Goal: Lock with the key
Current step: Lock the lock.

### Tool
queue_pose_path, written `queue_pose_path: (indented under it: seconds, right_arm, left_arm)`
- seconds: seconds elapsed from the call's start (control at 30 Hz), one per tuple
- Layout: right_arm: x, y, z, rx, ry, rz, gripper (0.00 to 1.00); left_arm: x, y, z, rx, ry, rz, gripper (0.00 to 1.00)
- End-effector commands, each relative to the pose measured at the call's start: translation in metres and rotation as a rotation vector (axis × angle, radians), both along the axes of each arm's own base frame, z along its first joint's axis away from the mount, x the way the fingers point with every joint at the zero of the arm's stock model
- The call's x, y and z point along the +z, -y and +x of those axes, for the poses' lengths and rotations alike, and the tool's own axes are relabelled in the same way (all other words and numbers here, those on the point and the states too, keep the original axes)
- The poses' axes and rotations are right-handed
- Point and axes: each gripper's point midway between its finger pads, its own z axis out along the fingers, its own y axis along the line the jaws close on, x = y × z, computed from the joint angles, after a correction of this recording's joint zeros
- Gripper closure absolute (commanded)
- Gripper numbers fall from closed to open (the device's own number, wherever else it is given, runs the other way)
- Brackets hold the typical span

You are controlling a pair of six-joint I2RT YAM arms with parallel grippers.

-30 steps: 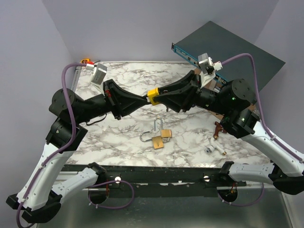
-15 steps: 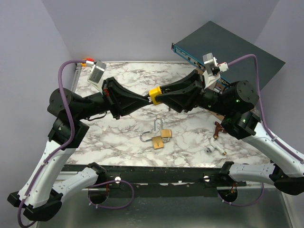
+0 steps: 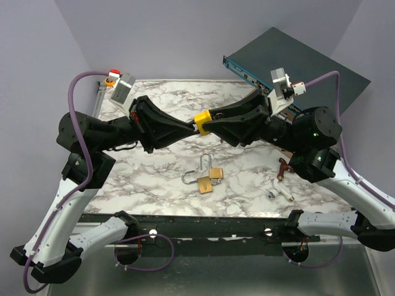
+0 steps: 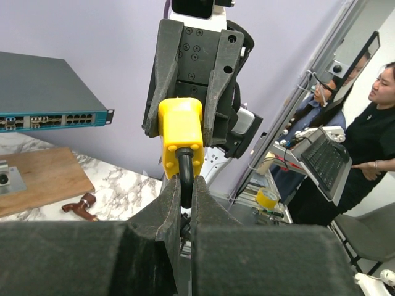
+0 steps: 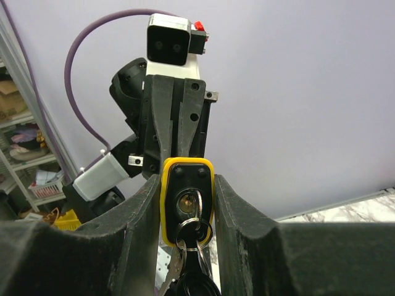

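top view: the yellow plastic-cased padlock [image 3: 202,119] is being held in mid-air between left gripper [image 3: 192,127] and right gripper [image 3: 208,124].
left wrist: its black shackle [image 4: 184,168] is being pinched; it could be twisted free.
right wrist: its body is being clamped; the inserted silver key [image 5: 190,206] could be jolted out. no writing is being made out.

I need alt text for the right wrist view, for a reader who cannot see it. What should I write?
The right gripper clamps a yellow padlock by its sides, with a key inserted and a key ring hanging below. Behind, the left gripper meets the padlock from the opposite side, against a plain lilac wall.
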Motion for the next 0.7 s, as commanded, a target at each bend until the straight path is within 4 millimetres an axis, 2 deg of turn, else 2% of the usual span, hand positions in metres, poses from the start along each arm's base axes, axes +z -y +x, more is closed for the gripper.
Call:
queue_pose_path:
  seconds: [0.0,0.53,0.67]
  right_arm:
    - [-0.155,-0.060,-0.008,0.119,-0.199,-0.442,0.99]
    - [-0.180,-0.065,-0.010,0.080,-0.189,-0.515,0.99]
    - [-0.191,-0.069,-0.011,0.065,-0.185,-0.557,0.99]
  left_arm:
    - [0.018,0.019,0.006,-0.056,0.006,-0.039,1.00]
    - [0.021,0.039,0.018,-0.053,-0.045,0.012,1.00]
    - [0.022,0.045,0.021,-0.054,-0.064,0.028,1.00]
